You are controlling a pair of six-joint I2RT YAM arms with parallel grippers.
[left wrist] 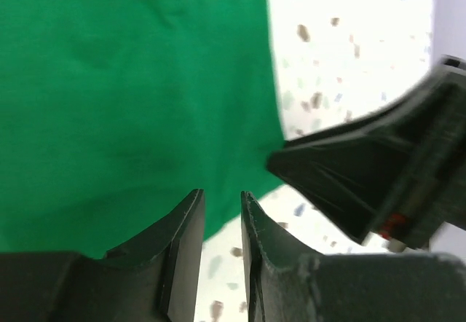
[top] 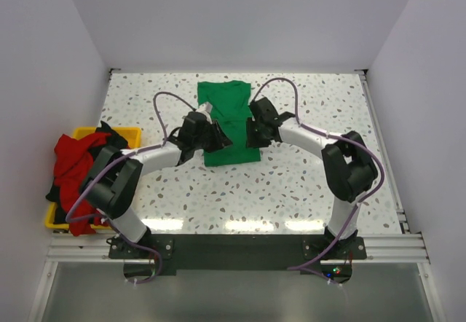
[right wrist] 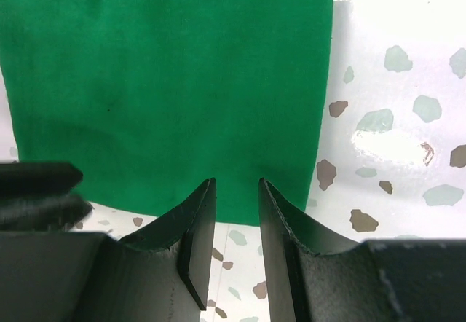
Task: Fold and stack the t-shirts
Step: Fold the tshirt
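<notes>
A bright green t-shirt [top: 229,118] lies folded into a long strip at the middle back of the table. My left gripper [top: 218,134] is low at its left edge and my right gripper [top: 253,131] at its right edge, facing each other. In the left wrist view the left gripper [left wrist: 222,194] is narrowly open and empty over the shirt's [left wrist: 131,96] hem corner. In the right wrist view the right gripper [right wrist: 237,183] is narrowly open and empty at the shirt's [right wrist: 175,81] edge. A red shirt [top: 73,162] and a black shirt [top: 109,136] lie heaped in the bin.
A yellow plastic bin [top: 131,132] stands at the table's left edge, overflowing with the clothes. White walls close in the back and both sides. The speckled tabletop [top: 291,183] shows in front of the green shirt.
</notes>
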